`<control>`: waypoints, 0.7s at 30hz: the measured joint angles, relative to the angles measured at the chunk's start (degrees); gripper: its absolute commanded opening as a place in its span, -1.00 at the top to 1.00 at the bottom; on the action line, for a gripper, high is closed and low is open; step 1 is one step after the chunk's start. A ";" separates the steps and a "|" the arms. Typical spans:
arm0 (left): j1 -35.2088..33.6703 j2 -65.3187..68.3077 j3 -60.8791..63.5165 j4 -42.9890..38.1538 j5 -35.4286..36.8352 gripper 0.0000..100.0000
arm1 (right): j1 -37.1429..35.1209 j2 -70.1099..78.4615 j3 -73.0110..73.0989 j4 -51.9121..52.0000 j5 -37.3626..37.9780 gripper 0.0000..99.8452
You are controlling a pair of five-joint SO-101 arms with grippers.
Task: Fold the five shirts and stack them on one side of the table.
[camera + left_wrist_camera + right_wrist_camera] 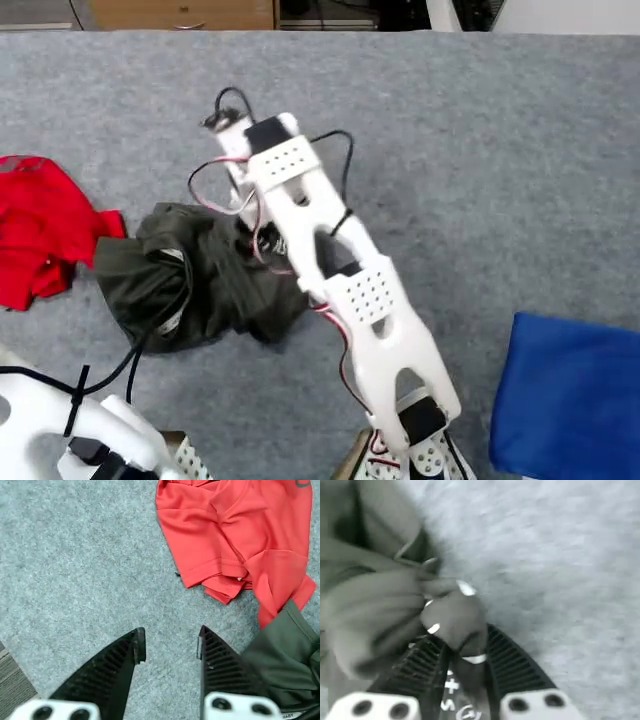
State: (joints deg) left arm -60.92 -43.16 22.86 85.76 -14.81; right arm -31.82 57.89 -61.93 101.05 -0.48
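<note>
A crumpled dark olive shirt (200, 285) lies left of the table's middle. My right gripper (245, 207) hangs over its far edge. In the right wrist view the right gripper (462, 647) is shut on a bunched fold of that olive shirt (380, 605), with a printed label between the fingers. A rumpled red shirt (35, 230) lies at the left edge, touching the olive one. My left gripper (170, 642) stands open over bare carpet, short of the red shirt (235, 535) and beside the olive shirt (285, 665). A folded blue shirt (570, 400) rests at the front right.
The table (480, 150) is covered in grey carpet, bare across the back and right. The left arm's white body (100, 440) sits at the front left corner with a black cable running toward the olive shirt. Wooden drawers (180, 12) stand beyond the far edge.
</note>
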 measured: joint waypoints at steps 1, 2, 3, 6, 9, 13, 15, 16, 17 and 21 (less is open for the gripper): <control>0.00 0.00 0.00 0.00 0.00 0.64 | 1.05 0.00 -1.32 0.00 0.00 0.99; 0.18 0.00 0.00 0.00 0.00 0.64 | 2.11 0.00 -2.64 0.00 0.00 0.99; 0.53 0.00 0.00 0.00 0.00 0.64 | 3.34 0.00 -4.04 0.00 0.00 0.99; 1.76 0.00 0.00 0.00 0.00 0.64 | 7.65 0.26 -7.82 0.00 0.00 0.99; 4.13 0.00 0.00 0.00 0.00 0.64 | 13.19 0.53 -10.37 0.00 0.00 0.99; 9.14 0.00 0.79 0.00 0.00 0.64 | 21.45 0.53 -11.43 0.00 0.00 0.99; 12.48 0.00 2.55 0.00 0.00 0.64 | 25.58 1.32 -11.52 -0.35 0.00 0.99; 14.68 0.00 3.60 0.00 0.18 0.64 | 27.52 2.02 -11.52 -0.88 0.00 0.99; 17.05 0.00 5.01 0.00 0.88 0.64 | 29.27 3.08 -11.52 -1.85 0.00 0.99; 29.10 0.00 10.64 -3.08 7.82 0.64 | 34.29 9.49 -11.52 -6.24 0.00 0.98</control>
State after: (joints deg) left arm -31.82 -43.16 33.49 82.68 -6.99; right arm 2.46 67.38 -73.45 94.81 -0.48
